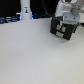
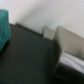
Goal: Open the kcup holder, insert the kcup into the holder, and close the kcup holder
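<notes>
Pale counter (image 1: pixel 35 55), mostly bare: kcup holder (image 1: pixel 63 29) at the exterior view's upper right, arm directly over it, presumably for access to its front; pincer state indeterminate; kcup not discernible; white robot column behind.

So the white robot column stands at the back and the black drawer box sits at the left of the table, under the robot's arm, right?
Not quite. In the exterior view the black drawer box sits at that view's right, not left, under the arm. The white robot column does stand at the back.
</notes>
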You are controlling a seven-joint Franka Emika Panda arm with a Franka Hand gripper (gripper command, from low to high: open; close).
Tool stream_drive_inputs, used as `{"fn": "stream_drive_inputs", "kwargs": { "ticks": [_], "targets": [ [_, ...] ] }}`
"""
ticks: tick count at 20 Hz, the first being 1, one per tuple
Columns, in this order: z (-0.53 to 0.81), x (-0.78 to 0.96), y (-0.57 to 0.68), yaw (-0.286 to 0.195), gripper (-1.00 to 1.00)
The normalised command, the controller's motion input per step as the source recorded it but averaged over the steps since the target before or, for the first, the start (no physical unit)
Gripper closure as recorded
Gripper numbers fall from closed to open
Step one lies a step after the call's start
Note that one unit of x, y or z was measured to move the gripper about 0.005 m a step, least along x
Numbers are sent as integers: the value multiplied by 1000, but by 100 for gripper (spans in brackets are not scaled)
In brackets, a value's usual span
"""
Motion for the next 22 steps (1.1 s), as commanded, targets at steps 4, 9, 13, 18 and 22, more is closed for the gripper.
{"fn": "stream_drive_inputs", "kwargs": {
  "ticks": [4, 9, 13, 18, 22],
  "targets": [
    [-159, -931, 591, 0, -100],
    [74, -755, 576, 0, -100],
    [949, -35, 430, 0, -100],
    [640, 33, 154, -9, -100],
    [0, 0, 0, 0, -100]
  ]
}}
